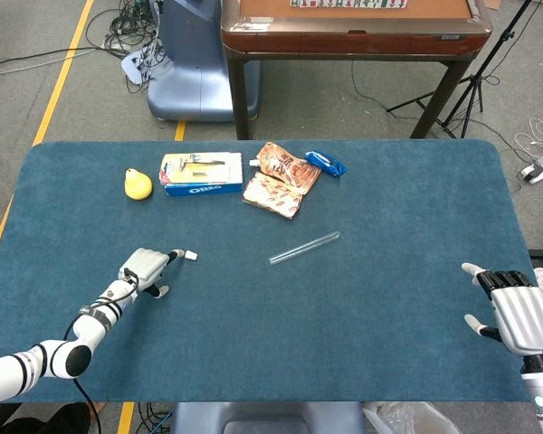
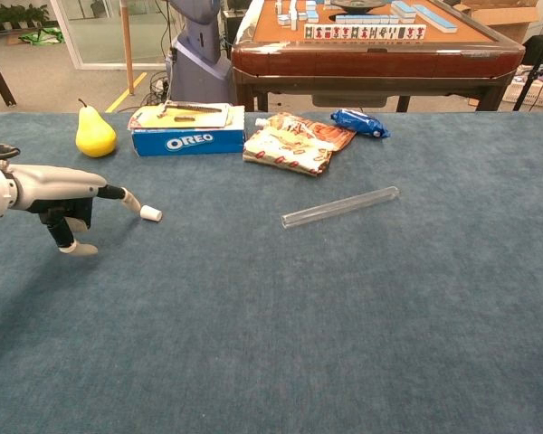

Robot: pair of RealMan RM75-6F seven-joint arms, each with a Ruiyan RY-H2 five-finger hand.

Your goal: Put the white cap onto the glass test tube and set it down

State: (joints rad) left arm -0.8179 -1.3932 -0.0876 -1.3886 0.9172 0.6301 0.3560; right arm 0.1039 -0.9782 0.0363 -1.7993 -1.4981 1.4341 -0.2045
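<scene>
The small white cap lies on the blue table, left of centre. My left hand is low over the table just left of it, one finger stretched out so its tip reaches the cap; nothing is in the hand. The glass test tube lies flat near the middle of the table, slanted up to the right. My right hand hovers at the table's front right corner with fingers apart, holding nothing; the chest view does not show it.
Along the table's far side stand a yellow pear, an Oreo box, an orange snack bag and a small blue packet. A brown table stands behind.
</scene>
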